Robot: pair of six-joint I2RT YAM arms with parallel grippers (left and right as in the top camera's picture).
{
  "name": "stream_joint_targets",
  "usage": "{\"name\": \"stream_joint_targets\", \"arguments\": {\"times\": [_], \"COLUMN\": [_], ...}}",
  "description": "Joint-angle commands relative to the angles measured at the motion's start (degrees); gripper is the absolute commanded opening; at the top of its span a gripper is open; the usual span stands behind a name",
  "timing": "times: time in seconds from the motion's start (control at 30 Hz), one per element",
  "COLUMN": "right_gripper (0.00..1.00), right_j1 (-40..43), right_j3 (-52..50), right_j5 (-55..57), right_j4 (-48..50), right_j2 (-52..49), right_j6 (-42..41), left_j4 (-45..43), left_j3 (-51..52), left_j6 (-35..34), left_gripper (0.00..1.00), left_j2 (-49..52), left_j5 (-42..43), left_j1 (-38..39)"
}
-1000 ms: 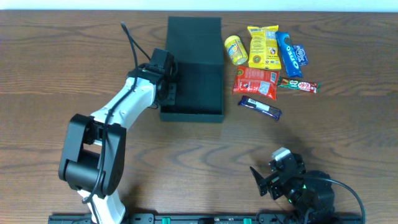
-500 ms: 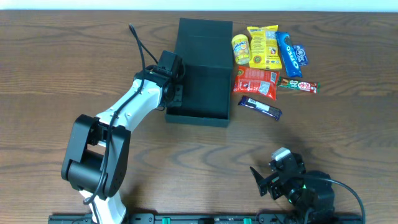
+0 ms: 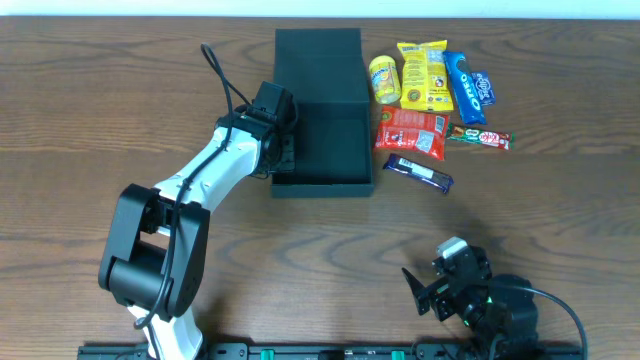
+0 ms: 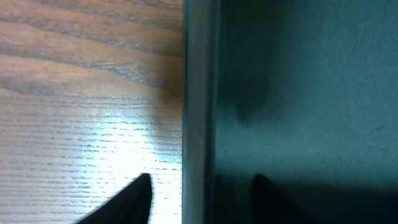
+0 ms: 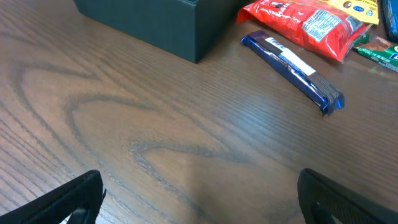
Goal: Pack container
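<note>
Slid rightward in the past second, the open black container [image 3: 322,110] sits just beside the snack packets [image 3: 425,85] as the left gripper [image 4: 200,196] loosens, jaws spread astride the container's left wall, while the right gripper [image 5: 200,190] waits wide apart and empty, packing not yet begun.

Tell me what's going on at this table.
The left gripper is at the left wall of the black container. Its jaws are open, with one finger outside the wall and one inside. The lid is folded back, and no snack shows inside. The snack packets lie on the table to the box's right. The right gripper hangs open over bare wood near the front edge, holding nothing.
</note>
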State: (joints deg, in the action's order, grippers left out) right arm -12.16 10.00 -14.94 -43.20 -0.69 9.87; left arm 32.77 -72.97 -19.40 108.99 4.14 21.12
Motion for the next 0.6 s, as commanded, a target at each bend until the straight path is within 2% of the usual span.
{"name": "stream_joint_targets", "arguments": {"times": [0.0, 0.17, 0.33, 0.57], "right_gripper": [0.99, 0.99, 0.99, 0.99], "right_j1": [0.1, 0.1, 0.1, 0.1], "right_j3": [-0.2, -0.2, -0.2, -0.2], "right_j5": [0.1, 0.2, 0.2, 0.1], "right_j4": [-0.1, -0.1, -0.1, -0.1], "right_j2": [0.4, 0.4, 0.4, 0.4], "right_j6": [-0.6, -0.6, -0.6, -0.6], "left_j4": [0.2, 0.2, 0.2, -0.1], "left_j3": [0.2, 0.0, -0.1, -1.4], "left_j6": [0.1, 1.5, 4.2, 5.3], "left_gripper": [0.59, 0.62, 0.6, 0.65], "left_j2": [0.0, -0.4, -1.9, -10.7], "left_j5": [0.4, 0.4, 0.3, 0.1], "left_j1": [0.0, 0.0, 0.0, 0.0]}}
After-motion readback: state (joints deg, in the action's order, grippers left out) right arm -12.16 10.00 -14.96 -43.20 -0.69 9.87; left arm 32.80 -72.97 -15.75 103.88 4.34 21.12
